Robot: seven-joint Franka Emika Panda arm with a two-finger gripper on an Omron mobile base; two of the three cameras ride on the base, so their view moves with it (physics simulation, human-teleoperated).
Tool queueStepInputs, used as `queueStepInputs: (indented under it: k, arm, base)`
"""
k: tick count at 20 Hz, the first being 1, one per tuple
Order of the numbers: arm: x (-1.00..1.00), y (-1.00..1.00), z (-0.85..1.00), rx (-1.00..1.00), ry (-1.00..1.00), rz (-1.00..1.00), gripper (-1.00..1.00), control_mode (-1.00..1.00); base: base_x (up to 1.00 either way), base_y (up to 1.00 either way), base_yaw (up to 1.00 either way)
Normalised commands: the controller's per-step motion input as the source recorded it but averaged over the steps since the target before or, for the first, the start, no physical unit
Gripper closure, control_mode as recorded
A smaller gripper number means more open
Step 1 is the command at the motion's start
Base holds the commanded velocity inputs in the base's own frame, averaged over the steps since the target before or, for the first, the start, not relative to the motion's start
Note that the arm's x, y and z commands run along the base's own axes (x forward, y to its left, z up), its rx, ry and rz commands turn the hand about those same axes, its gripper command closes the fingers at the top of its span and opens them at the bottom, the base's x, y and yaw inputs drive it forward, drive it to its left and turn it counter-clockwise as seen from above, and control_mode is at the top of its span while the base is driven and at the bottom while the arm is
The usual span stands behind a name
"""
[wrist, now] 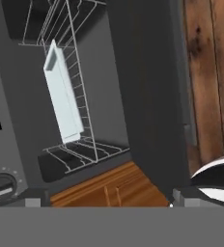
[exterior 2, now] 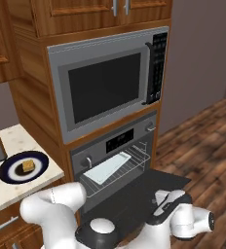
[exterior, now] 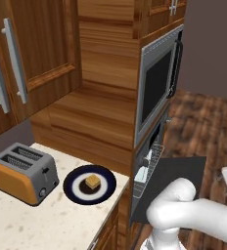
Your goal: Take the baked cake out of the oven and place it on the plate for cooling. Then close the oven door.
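Note:
The baked cake (exterior: 92,181) (exterior 2: 28,165), a small tan square block, sits on the plate (exterior: 76,193) (exterior 2: 8,171), which rests on the counter beside the oven column. The oven (exterior 2: 112,143) stands open, showing its wire racks. The oven door (exterior: 179,178) (exterior 2: 134,197) (wrist: 147,96) lies folded down flat over the floor. My gripper (wrist: 106,201) is open and holds nothing. It hovers low at the door's outer right edge and looks across the door into the oven. My hand (exterior 2: 169,202) is seen just past the door's front corner.
A pale flat baking tray (exterior 2: 106,168) (wrist: 63,96) lies on the oven rack. The microwave (exterior 2: 110,82) is mounted above the oven. An orange toaster (exterior: 23,173) stands on the counter left of the plate. Wooden floor (exterior 2: 207,146) extends to the right.

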Motion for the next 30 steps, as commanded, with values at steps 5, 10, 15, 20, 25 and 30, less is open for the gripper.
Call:
queueStepInputs:
  k: [5,10,15,20,25,30]
  arm:
    - [0.14,-0.01,-0.44,0.08,-0.16,0.09,-1.0,-1.0]
    - [0.25,0.0,-0.42,0.11,-0.13,0.09,-1.0,-1.0]
    - [0.28,-0.02,-0.4,0.14,-0.12,0.09,-1.0,-1.0]
    - [0.3,-0.02,-0.39,0.14,-0.09,0.07,-1.0,-1.0]
    - [0.25,-0.11,-0.32,0.1,-0.05,0.03,-1.0,-1.0]
    - [0.18,-0.19,-0.31,0.02,0.0,0.0,-1.0,-1.0]
  base:
    - [0.0,0.0,0.0]
    - [0.0,0.0,0.0]
    - [0.0,0.0,0.0]
    - [0.0,0.0,0.0]
    - [0.0,0.0,0.0]
    - [0.0,0.0,0.0]
